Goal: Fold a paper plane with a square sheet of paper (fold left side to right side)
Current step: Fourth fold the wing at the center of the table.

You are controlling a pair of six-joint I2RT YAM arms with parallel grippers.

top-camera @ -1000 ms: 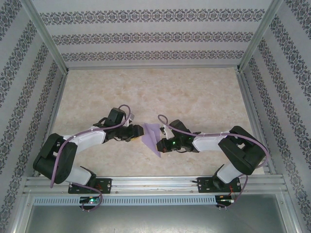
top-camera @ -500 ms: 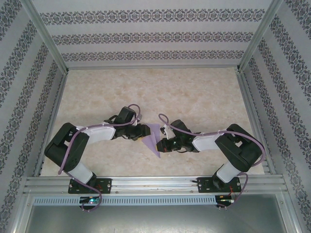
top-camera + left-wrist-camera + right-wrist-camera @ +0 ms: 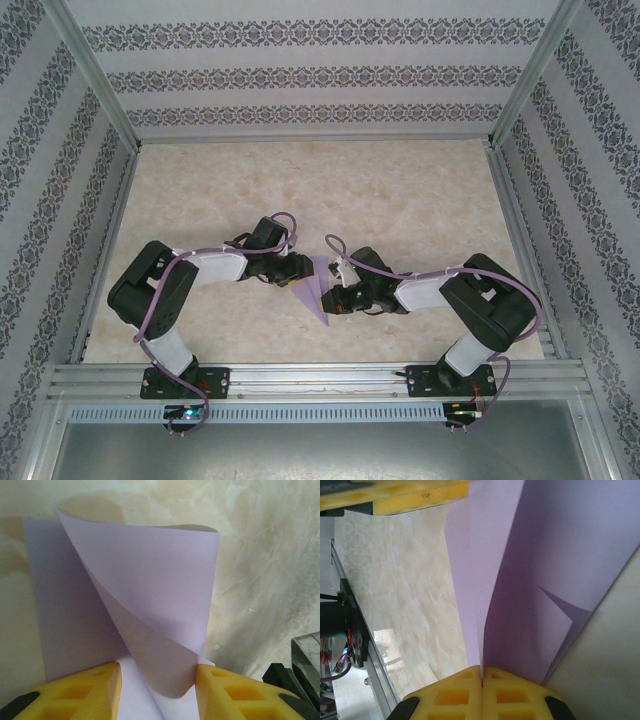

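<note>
Your R fingers (image 3: 455, 695) are shut on the sheet (image 3: 560, 555) at its edge. L fingers (image 3: 90, 690) sit half-open round its curled flap. Sheet's mid-table (image 3: 400, 190), thin, floppy, prob. tears easily: pinch edges/corners, crease gently.

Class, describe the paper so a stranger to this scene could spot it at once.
On the marbled table, look toward the near edge, where the left gripper and right gripper meet. Between them is the paper: thin, lavender, one flap curled up, unlike the black arms around it.
</note>
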